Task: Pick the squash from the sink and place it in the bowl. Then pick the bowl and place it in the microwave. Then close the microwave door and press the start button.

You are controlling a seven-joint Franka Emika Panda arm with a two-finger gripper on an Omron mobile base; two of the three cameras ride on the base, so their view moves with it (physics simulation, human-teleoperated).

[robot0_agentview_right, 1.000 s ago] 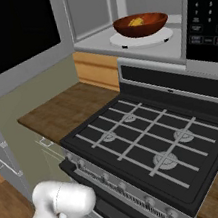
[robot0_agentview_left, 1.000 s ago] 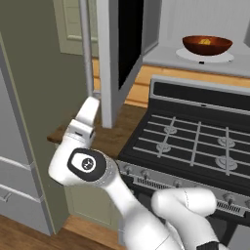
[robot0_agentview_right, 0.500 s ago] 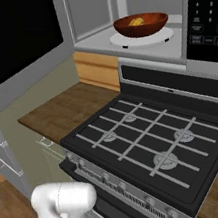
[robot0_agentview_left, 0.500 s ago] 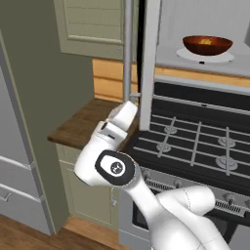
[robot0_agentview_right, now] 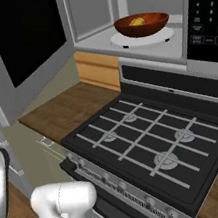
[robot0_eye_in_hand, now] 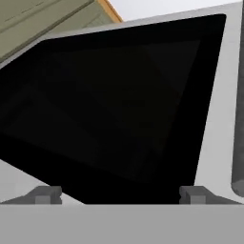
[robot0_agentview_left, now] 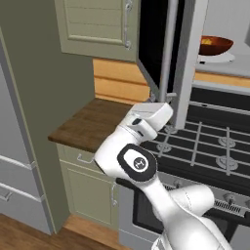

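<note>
Two steps remain: shutting the microwave door [robot0_agentview_left: 168, 49] and pressing start. Inside the microwave [robot0_agentview_right: 128, 6], the bowl [robot0_agentview_right: 142, 24] holds the squash [robot0_agentview_right: 137, 22]. End effector [robot0_eye_in_hand: 119, 194], fingertips spread wide, probably touches the door's glass; push squarely, staying beside the handle.

The squash [robot0_agentview_right: 137, 21] lies in the bowl [robot0_agentview_right: 142, 24] inside the microwave [robot0_agentview_right: 135, 43], above the stove [robot0_agentview_right: 153, 144]; the bench [robot0_agentview_right: 65, 108] lies left.

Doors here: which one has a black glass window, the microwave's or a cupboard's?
The microwave door: a dark glass pane in a light grey frame with a bar handle. The upper cupboard door is plain panelled green.
</note>
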